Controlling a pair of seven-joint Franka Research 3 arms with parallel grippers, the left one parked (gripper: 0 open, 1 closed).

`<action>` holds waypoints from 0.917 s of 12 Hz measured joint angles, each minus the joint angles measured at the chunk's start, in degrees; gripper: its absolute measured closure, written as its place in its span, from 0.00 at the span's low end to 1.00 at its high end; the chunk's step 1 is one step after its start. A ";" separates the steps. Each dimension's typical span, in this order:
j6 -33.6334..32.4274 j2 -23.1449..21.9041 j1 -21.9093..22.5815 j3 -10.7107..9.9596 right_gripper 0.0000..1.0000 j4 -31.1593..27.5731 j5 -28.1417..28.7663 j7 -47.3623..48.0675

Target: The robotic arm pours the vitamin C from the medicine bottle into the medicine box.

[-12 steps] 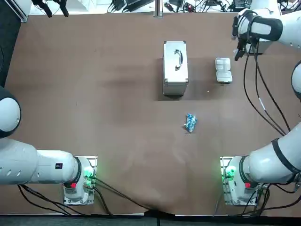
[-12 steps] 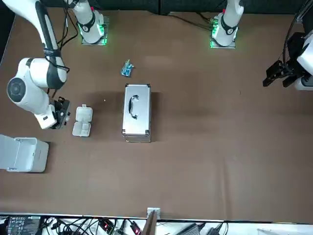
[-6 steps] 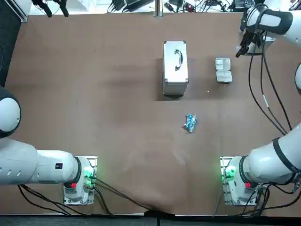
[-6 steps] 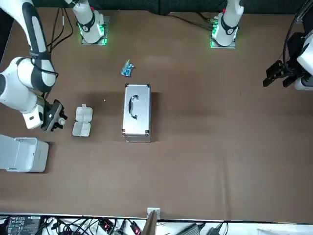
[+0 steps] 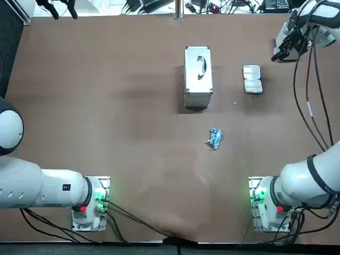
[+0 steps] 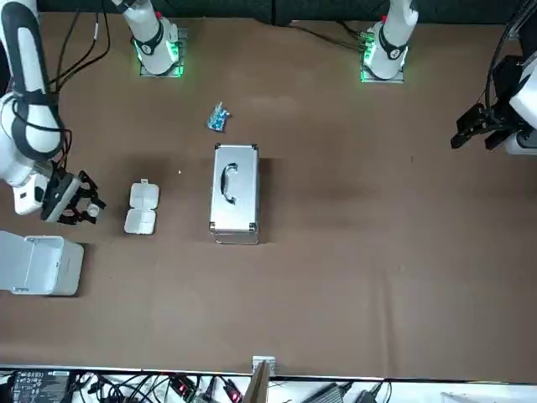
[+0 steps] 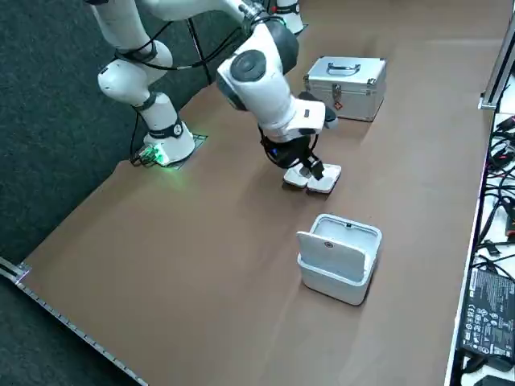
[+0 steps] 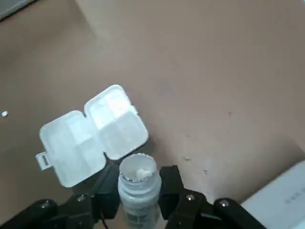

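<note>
My right gripper is shut on a small white medicine bottle, which is uncapped with a white tablet showing in its mouth. The white medicine box lies open on the brown table, just beyond the bottle's mouth. From overhead the gripper hangs to the right of the box, apart from it. The front view shows the gripper between the box and a white bin. In the side view the gripper stands right by the box.
A silver carry case lies left of the box. A blue packet rests nearer the bases. A white open bin stands at the far right corner, close to the gripper. A tiny white speck lies on the table.
The right arm has swung outward toward the table's right edge, carrying the gripper a little away from the medicine box. The box, case and packet stayed put.
</note>
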 joint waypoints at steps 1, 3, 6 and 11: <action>0.48 0.00 -0.99 0.02 0.56 -0.32 2.66 -1.63; 0.59 0.00 -2.70 0.07 0.56 -1.21 9.27 -5.97; 0.58 0.01 -4.29 0.09 0.56 -3.23 22.01 -16.25; -3.29 0.88 -6.93 0.12 0.56 -6.62 36.76 -30.16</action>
